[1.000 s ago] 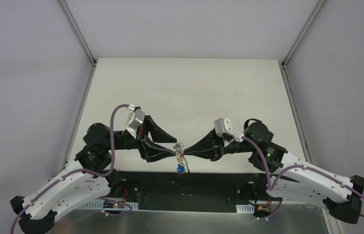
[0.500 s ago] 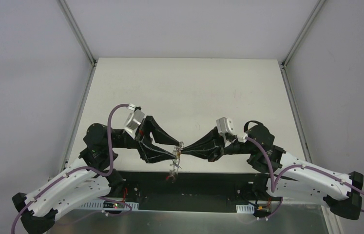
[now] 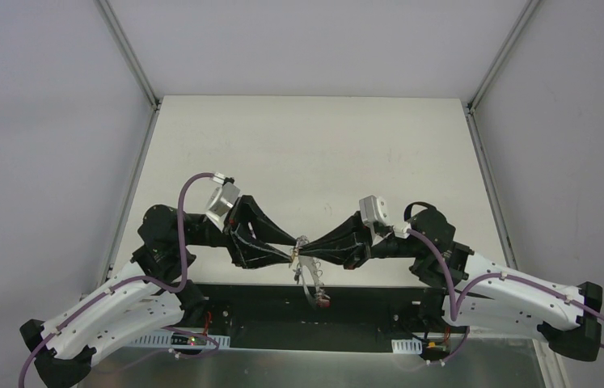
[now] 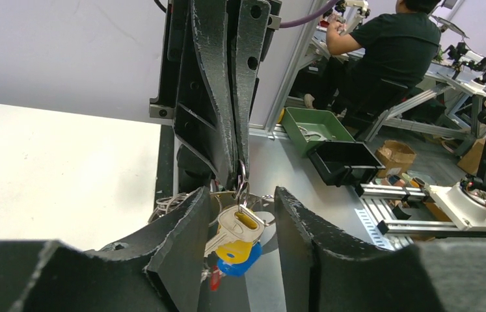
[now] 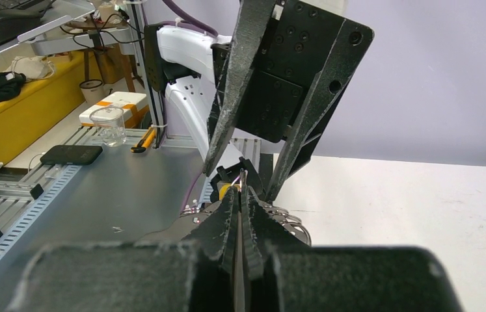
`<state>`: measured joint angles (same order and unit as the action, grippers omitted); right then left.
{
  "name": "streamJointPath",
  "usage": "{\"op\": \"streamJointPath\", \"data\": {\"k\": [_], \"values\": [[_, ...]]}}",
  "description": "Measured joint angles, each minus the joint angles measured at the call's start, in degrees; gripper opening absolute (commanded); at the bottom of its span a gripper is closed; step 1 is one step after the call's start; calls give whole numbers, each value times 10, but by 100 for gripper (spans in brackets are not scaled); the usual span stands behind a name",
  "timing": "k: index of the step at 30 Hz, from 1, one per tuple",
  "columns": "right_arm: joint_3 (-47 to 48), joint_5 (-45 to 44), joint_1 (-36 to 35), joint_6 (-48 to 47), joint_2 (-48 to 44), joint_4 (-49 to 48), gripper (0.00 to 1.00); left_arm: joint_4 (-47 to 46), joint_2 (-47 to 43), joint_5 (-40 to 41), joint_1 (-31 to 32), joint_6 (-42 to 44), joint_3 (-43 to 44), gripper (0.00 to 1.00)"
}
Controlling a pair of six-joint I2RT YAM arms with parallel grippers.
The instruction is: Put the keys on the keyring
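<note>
My right gripper (image 3: 305, 252) is shut on the keyring (image 4: 243, 177), a thin silver loop, and holds it up over the table's near edge. From the ring hang the keys: a silver one over a yellow head (image 4: 243, 232), a blue head (image 4: 245, 264) and a red one (image 4: 215, 277). My left gripper (image 4: 243, 194) faces the right one tip to tip and stands open, one finger on each side of the hanging keys. In the right wrist view my right gripper (image 5: 240, 190) pinches the ring wire, with more silver loops (image 5: 287, 218) behind it. In the top view the bunch (image 3: 312, 288) dangles below both tips.
The white table (image 3: 314, 162) stretches behind the grippers, and a black strip (image 3: 363, 303) runs along its near edge. Off the table stand a green bin (image 4: 319, 126) and a black bin (image 4: 347, 162). On the metal bench lie a phone (image 5: 71, 155) and a glass jar (image 5: 108, 125).
The left fingers have drawn a little closer together around the keys. The hanging bunch has swung left, then to the right and lower. The right gripper stays shut on the ring.
</note>
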<state>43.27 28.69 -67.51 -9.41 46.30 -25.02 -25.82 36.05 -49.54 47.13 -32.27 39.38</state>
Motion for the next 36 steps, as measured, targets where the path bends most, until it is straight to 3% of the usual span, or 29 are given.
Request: {"op": "streamJointPath", "data": {"k": [5, 13, 36], "values": [[0, -5, -8, -5, 0, 0, 0, 0, 0, -3, 0, -3, -2, 26], [3, -11, -14, -22, -3, 19, 0, 6, 1, -14, 0, -3, -6, 0], [57, 7, -26, -118, -3, 199, 0, 58, 2, -42, 0, -14, 37, 0]]}}
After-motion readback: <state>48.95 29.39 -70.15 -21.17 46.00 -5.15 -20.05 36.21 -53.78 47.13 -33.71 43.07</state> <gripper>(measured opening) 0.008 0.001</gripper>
